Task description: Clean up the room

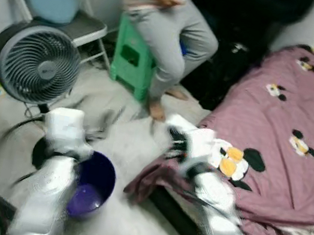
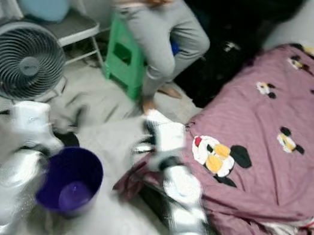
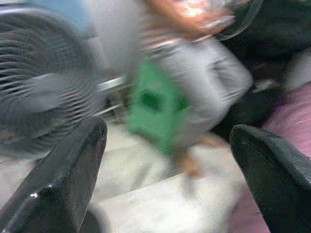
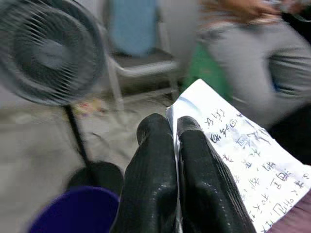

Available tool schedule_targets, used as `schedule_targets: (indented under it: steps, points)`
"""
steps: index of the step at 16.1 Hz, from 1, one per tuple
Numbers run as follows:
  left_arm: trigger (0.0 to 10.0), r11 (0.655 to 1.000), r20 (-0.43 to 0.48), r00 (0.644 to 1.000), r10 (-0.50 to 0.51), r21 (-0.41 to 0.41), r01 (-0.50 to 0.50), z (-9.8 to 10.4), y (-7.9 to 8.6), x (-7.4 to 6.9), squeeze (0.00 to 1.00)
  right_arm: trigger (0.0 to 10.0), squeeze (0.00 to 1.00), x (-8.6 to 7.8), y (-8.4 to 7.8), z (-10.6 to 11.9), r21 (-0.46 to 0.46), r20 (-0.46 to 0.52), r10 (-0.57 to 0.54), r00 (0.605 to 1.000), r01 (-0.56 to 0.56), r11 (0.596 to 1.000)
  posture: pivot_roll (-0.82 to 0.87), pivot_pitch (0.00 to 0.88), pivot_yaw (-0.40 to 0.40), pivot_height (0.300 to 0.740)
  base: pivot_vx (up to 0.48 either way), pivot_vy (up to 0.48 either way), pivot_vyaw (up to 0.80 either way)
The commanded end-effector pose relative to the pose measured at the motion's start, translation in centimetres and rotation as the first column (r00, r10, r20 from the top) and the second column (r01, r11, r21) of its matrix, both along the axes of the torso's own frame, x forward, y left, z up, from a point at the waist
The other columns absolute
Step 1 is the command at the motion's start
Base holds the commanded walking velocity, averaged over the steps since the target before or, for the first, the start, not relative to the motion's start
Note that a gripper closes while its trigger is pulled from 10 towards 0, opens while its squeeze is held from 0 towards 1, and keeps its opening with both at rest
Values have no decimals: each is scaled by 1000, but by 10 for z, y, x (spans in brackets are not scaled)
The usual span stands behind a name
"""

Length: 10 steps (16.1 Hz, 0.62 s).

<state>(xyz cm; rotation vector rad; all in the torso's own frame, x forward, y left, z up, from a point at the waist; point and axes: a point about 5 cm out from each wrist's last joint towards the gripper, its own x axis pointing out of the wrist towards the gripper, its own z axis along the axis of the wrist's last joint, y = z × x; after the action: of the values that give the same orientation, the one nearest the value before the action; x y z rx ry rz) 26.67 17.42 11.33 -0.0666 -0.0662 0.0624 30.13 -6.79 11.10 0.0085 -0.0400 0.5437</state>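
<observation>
So a printed paper sheet [image 4: 243,160] is pinched between the closed fingers of the right gripper [image 4: 176,127], with the purple bin [image 4: 73,211] below-left. Left gripper [image 3: 167,141] is held open, idle. Probably it gets carried over and dropped next.

Purple bin [image 1: 93,186] and fan [image 1: 34,63] on floor [image 1: 120,220]

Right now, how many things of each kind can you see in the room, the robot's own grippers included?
Fans: 1, fan
Chairs: 1, folding chair
Stools: 1, green stool
Bins: 1, purple bin
Papers: 1, paper
Bedcovers: 1, pink bedcover
People: 1, person
Grippers: 2, left gripper, right gripper
Total: 9
</observation>
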Motion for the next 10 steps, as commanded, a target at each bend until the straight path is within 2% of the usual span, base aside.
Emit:
schedule_targets:
  steps: [1, 2, 4, 6, 8, 9, 10]
  points:
    - [10000, 1000, 26, 1000, -13, -7, 13, 6, -6, -2, 0, 10000, 0, -2, -11, -5, -10, -27, -45, 999, 44, 999, 33, 114, -54, 740, 0, 0, 0]
    - [10000, 1000, 22, 1000, -9, -8, 10, 5, -6, -3, 0, 10000, 0, -2, -12, -6, -13, -31, -56, 998, 55, 998, 32, 115, -51, 740, 0, 0, 0]
    - [10000, 1000, 12, 1000, -10, -16, 10, 3, -12, -3, 0, 10000, 0, 0, -16, -4, -98, 55, -120, 991, 125, 987, 22, 117, -39, 740, 0, 0, 0]
    - [10000, 1000, -2, 1000, 12, -3, -12, 4, -14, 1, 0, 10000, 0, -1, -17, -3, -107, 71, -114, 991, 121, 987, 15, 121, -29, 740, 0, 0, 0]
    - [10000, 1000, 4, 1000, -6, -8, 6, 7, -16, 4, 0, 10000, 0, -1, -22, -6, -182, 71, -144, 987, 155, 971, 17, 122, -26, 740, 0, 0, 0]
    - [10000, 1000, 4, 1000, -2, 3, 2, 8, -15, 4, 0, 10000, 0, -3, -20, -7, -119, 35, -110, 993, 113, 986, 29, 126, -29, 740, 0, 0, 563]
    - [10000, 1000, 5, 1000, 1, 6, -1, 8, -13, 4, 0, 10000, 0, -3, -18, -6, -116, 44, -115, 992, 120, 986, 32, 126, -31, 740, 0, 0, 800]
